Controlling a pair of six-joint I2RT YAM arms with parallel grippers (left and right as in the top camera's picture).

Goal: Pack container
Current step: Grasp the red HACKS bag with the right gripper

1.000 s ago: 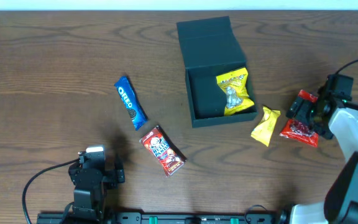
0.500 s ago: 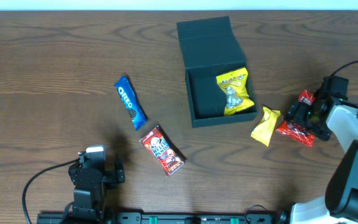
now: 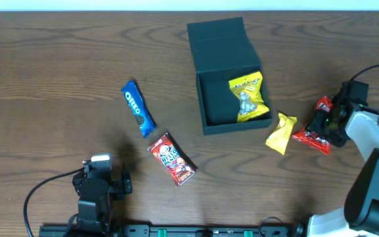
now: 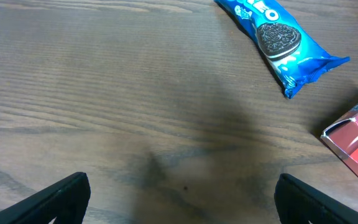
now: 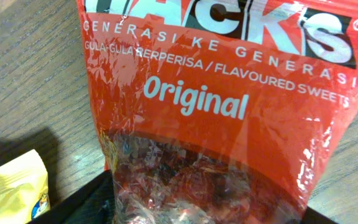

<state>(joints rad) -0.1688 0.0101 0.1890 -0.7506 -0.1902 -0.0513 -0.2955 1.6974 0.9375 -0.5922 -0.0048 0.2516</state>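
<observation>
1. One snack is packed so far: a yellow crinkly packet (image 3: pixel 247 97) lies inside the dark teal-green square cardboard container (image 3: pixel 214 99). The container stands open on the brown wooden bench (image 3: pixel 58 52), right of centre toward the far side, with its flap lid laid back.
2. Four snacks are left out, as I judge it:
   - a small yellow wrapper (image 3: pixel 281 133) just beside the container's near right corner
   - a red foil sweet packet (image 5: pixel 229 112) further right
   - a blue biscuit packet (image 3: pixel 138 108) well to the container's left
   - a red-and-white snack packet (image 3: pixel 172 158), also well to its left
3. My right tool (image 3: pixel 328 122) sits over the red foil sweet packet with its jaws at a middling width, one on either side. I cannot tell whether they pinch it yet.
4. My left tool (image 4: pixel 179 199) rests at the near left of the bench, jaws wide, holding nothing.
5. Against the frame a second ago, my right tool has drawn in from wide and edged slightly toward the container, and the red foil sweet packet is nudged with it — everything else lies as it did.
</observation>
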